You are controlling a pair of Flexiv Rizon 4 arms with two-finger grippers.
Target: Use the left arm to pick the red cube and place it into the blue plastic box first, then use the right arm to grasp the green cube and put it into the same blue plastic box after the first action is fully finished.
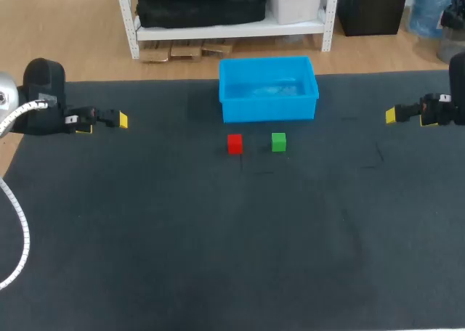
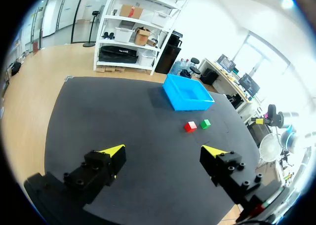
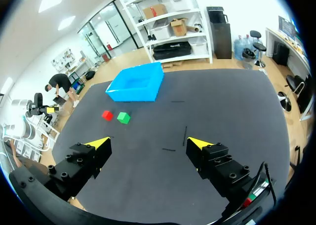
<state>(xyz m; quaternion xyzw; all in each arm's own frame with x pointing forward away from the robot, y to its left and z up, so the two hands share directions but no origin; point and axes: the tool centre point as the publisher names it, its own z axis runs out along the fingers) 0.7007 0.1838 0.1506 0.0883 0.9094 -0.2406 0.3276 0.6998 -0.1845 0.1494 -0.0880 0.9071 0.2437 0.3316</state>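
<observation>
A red cube (image 1: 234,143) and a green cube (image 1: 278,141) sit side by side on the dark table, just in front of the blue plastic box (image 1: 268,88), which looks empty. My left gripper (image 1: 107,121) hovers at the table's left side, open, far from the red cube (image 2: 189,127). My right gripper (image 1: 399,115) hovers at the right side, open, far from the green cube (image 3: 123,117). From each wrist, both cubes and the blue box (image 2: 187,93) (image 3: 137,83) lie well ahead of the fingers. Nothing is between either pair of fingers.
The dark mat (image 1: 218,236) covers the whole table. A white cable (image 1: 18,229) from my left arm loops over the table's left edge. Thin marks (image 3: 185,135) show on the mat ahead of the right gripper.
</observation>
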